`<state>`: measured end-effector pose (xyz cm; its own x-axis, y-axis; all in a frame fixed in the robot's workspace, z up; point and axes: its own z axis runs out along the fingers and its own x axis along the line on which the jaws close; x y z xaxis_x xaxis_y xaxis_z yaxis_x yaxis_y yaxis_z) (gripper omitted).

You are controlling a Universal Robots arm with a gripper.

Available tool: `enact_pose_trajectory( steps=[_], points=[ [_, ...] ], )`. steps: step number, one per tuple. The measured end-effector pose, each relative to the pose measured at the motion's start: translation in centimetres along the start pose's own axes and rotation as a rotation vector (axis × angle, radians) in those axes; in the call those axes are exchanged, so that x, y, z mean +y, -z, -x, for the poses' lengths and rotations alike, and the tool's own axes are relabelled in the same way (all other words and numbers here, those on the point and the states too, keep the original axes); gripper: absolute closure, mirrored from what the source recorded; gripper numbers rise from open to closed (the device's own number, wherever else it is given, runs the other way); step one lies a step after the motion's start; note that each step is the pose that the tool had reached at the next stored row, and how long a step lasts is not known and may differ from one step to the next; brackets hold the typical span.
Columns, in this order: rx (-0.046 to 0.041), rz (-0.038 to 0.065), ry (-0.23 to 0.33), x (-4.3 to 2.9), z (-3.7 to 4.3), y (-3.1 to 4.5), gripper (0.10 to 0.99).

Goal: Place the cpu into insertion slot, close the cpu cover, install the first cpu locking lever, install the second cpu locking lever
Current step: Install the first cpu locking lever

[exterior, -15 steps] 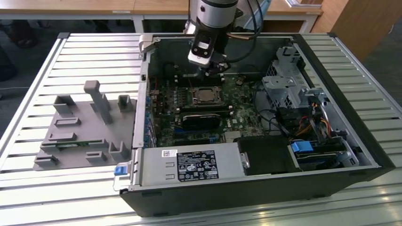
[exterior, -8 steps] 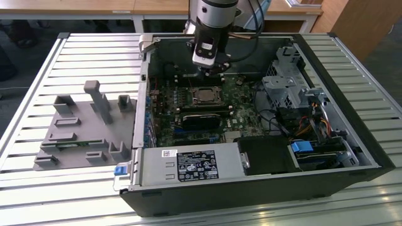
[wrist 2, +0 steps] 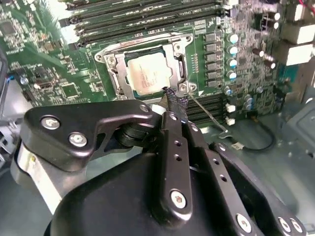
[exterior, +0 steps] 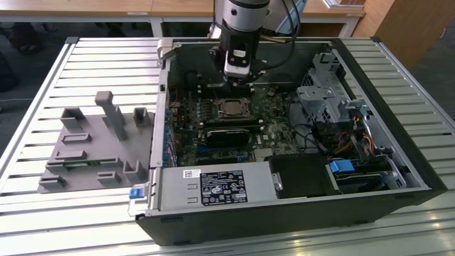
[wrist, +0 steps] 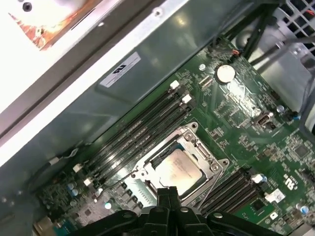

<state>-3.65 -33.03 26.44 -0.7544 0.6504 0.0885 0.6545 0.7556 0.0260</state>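
Note:
The silver cpu [wrist 2: 147, 73] lies flat in the insertion slot [wrist 2: 121, 78] on the green board. The metal cpu cover [wrist 2: 178, 61] is folded down around it, and its cut-out shows the chip's top. My gripper [wrist 2: 175, 96] hangs just over one corner of the socket with its fingers pressed together and nothing visible between them. A thin wire locking lever [wrist 2: 209, 117] sticks out from that corner, away from the socket. Another lever [wrist 2: 142, 39] runs along the far edge. The exterior view has the gripper [exterior: 238, 81] just behind the cpu [exterior: 231, 107]. The cpu [wrist: 179, 169] and cover [wrist: 198, 147] also appear in the first wrist view.
The open computer case [exterior: 398, 160] lies on a slatted metal table [exterior: 42, 80]. Long black memory slots [wrist 2: 147, 12] flank the socket. A power supply [exterior: 217, 186] and a drive cage [exterior: 331, 98] crowd the case. A grey fixture block [exterior: 92, 144] stands at the exterior view's left.

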Motion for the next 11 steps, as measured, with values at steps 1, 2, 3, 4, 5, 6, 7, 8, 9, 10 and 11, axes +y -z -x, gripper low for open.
enact_pose_trajectory(
  steps=[1, 2, 3, 4, 5, 6, 7, 8, 9, 10, 11],
  points=[
    [-0.0025, 0.001, 0.012, 0.0, 0.0, -0.01, 0.98],
    [-0.0056, 0.003, 0.024, 0.0, 0.0, -0.01, 0.98],
    [-0.0088, 0.006, 0.035, 0.01, 0.0, -0.02, 0.98],
    [-0.0121, 0.008, 0.046, 0.01, 0.0, -0.03, 0.98],
    [-0.0149, 0.009, 0.058, 0.01, 0.0, -0.03, 0.98],
    [-0.0173, 0.01, 0.072, 0.01, 0.0, -0.03, 0.98],
    [-0.0189, 0.011, 0.088, 0.0, 0.0, -0.03, 0.98],
    [-0.0201, 0.011, 0.104, 0.0, 0.01, -0.03, 0.98],
    [-0.0213, 0.011, 0.12, 0.0, 0.0, -0.03, 0.98],
    [-0.0225, 0.011, 0.135, 0.0, 0.0, -0.03, 0.98],
    [-0.0237, 0.011, 0.151, 0.0, 0.0, -0.04, 0.98]
  ],
)
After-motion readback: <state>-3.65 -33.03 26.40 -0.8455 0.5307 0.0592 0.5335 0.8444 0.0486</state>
